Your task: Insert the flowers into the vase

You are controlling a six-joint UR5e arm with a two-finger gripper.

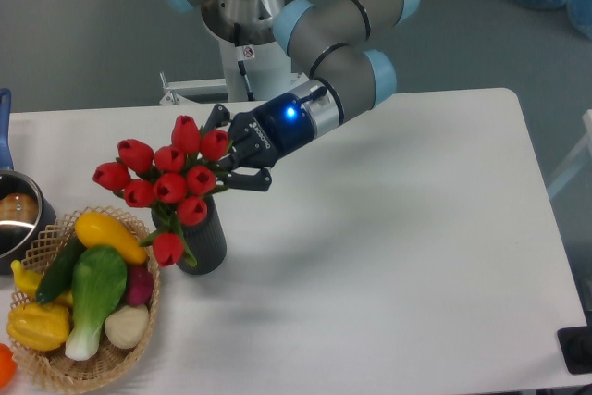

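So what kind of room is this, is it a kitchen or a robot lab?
Probably a robot lab set up like a play kitchen. The robot's hand grips red tulips over a dark vase on a plain white table, beside a wicker basket of toy-looking vegetables.

A single fixed camera looks down steeply from above the near edge of the white tabletop, facing the arm's base at the upper middle of the frame. It stands far enough to take in nearly the whole tabletop, cropping its left edge and lower corners.
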